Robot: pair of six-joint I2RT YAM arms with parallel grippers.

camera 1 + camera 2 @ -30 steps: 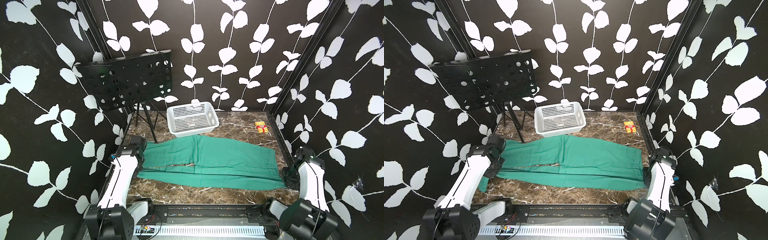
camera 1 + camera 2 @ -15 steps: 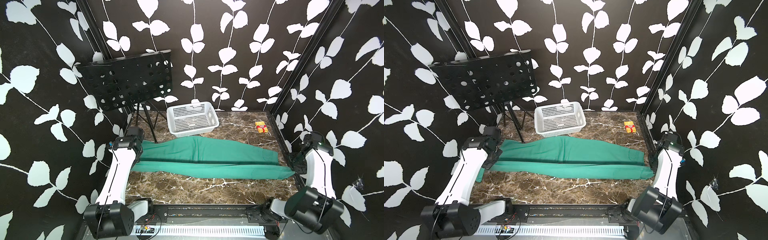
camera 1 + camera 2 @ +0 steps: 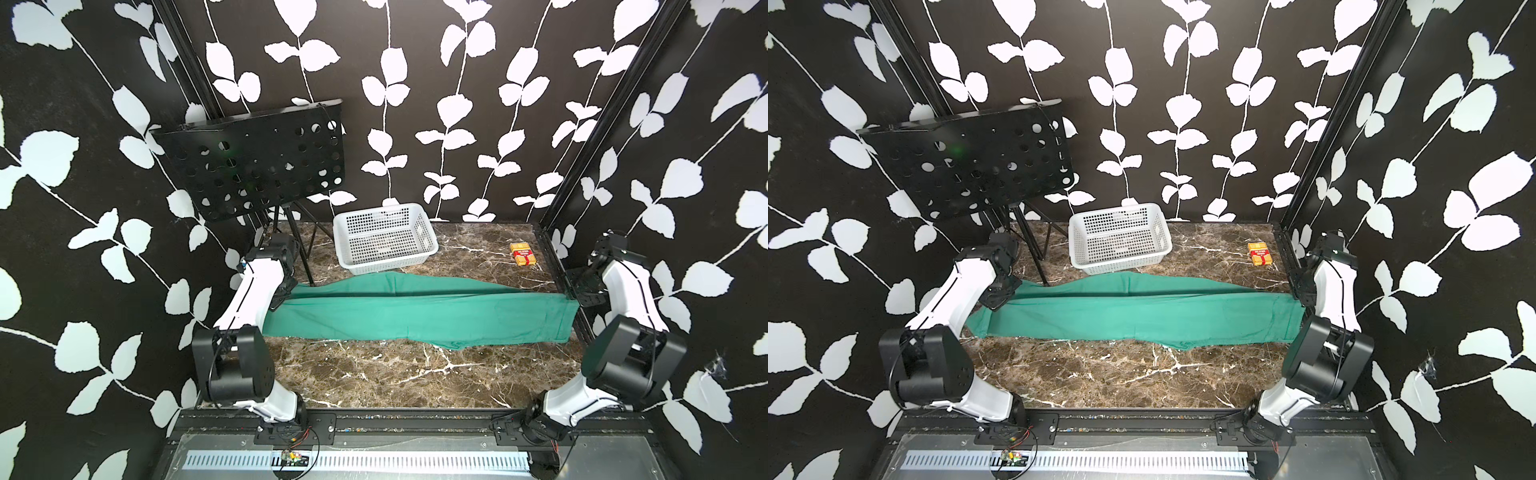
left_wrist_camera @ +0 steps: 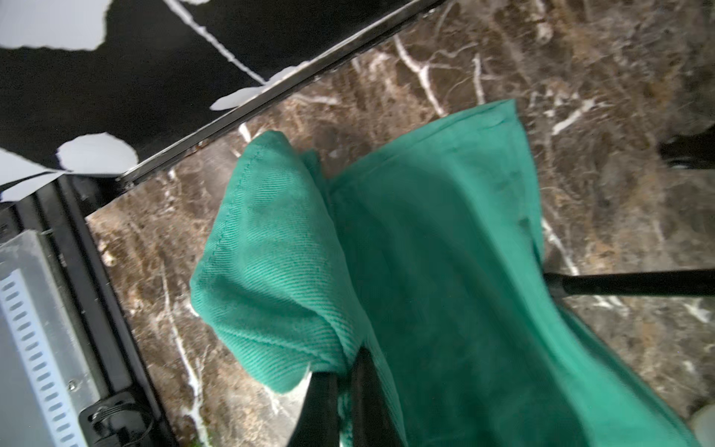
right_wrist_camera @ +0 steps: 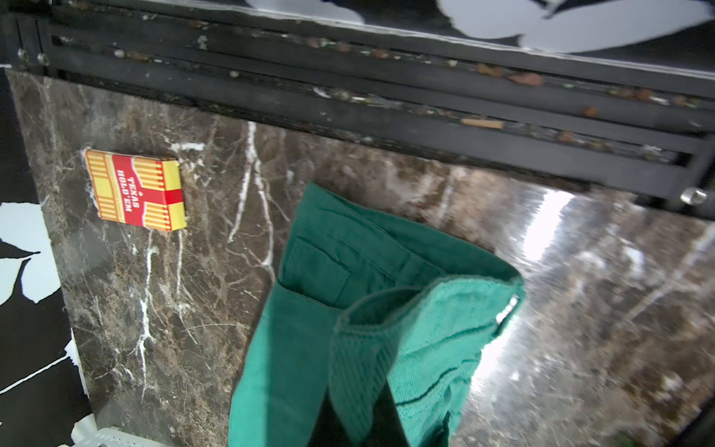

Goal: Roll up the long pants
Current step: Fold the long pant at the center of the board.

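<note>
1. The long pants [image 3: 415, 316] stretch across the middle of the worktop [image 3: 395, 374], reaching from its left edge almost to its right edge in both top views.
2. The left gripper [image 4: 342, 377] is pinched tight on the leg-hem end. In the left wrist view a fold of green cloth bunches out just above its two dark fingers [image 4: 321, 391].
3. In a top view this gripper [image 3: 1000, 291] sits near the left edge of the worktop, raised off the surface.
4. The right gripper [image 5: 356, 418] is clamped on the waist end. The right wrist view shows the waistband, a back pocket and a small metal fastener on the lifted cloth.
5. In a top view that gripper [image 3: 575, 291] is at the right edge of the worktop.
6. Between the two grippers the upper fold of the pants [image 3: 1142, 320] runs as a nearly straight line. The front layer slopes down from it, and its lower edge rests on the worktop.
7. A darker rear layer lies flat behind the fold. Its bulge comes just up to the front wall of the white basket [image 3: 386, 259], which stands at the back edge.
8. A red and yellow card box [image 3: 523, 253] lies near the back right corner, apart from the pants.
9. A black music stand [image 3: 253, 166] stands at the back left corner. One of its legs [image 4: 626, 284] touches the edge of the cloth in the left wrist view.
</note>
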